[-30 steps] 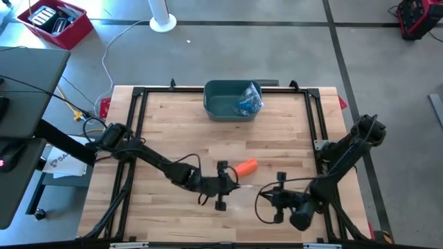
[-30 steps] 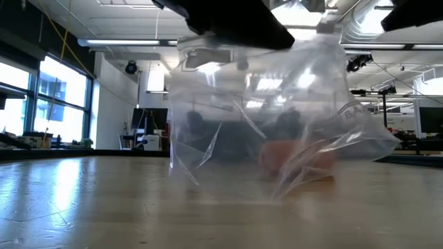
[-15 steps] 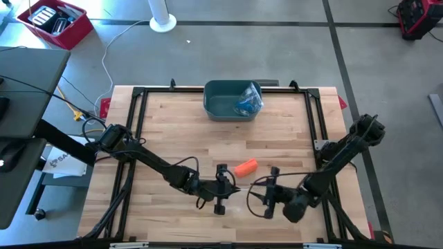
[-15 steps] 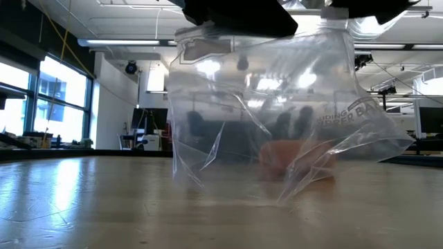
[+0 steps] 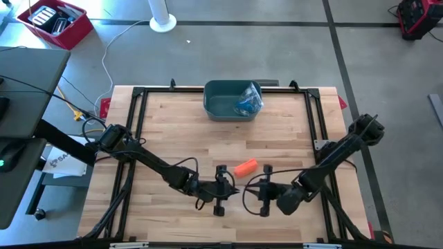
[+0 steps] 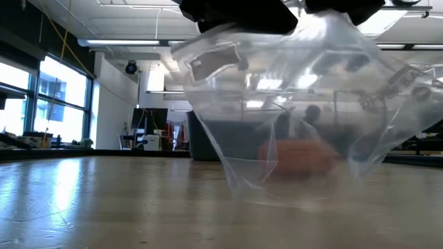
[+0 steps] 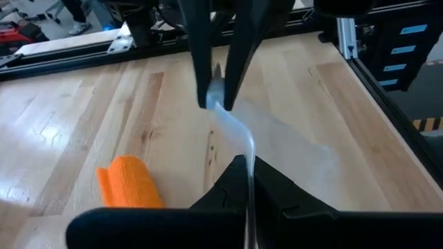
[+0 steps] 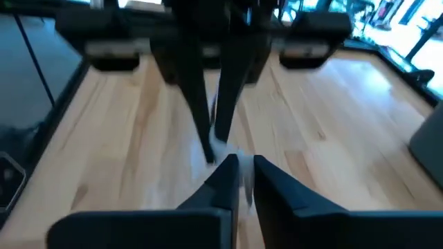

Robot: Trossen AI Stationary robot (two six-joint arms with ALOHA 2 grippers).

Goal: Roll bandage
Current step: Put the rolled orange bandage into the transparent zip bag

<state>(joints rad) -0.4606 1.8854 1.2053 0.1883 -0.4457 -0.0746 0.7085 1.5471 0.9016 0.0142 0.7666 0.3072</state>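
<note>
While my left hand [image 5: 232, 188] is pinching one edge of the clear plastic bag [image 6: 297, 111], fingers fully closed on the film, my right hand [image 5: 255, 194] is facing it from just beside, tips nearly together around the same edge, though I cannot tell whether it is truly gripping yet. I am holding the bag up off the counter [image 5: 180, 131] between both hands, probably so its mouth can be pulled open. Just beyond the bag, the orange rolled bandage [image 5: 246, 167] is lying on the wood, near my left hand and untouched. Farther back, a teal bin [image 5: 221, 105] is sitting at the counter's far edge with something blue inside.
</note>
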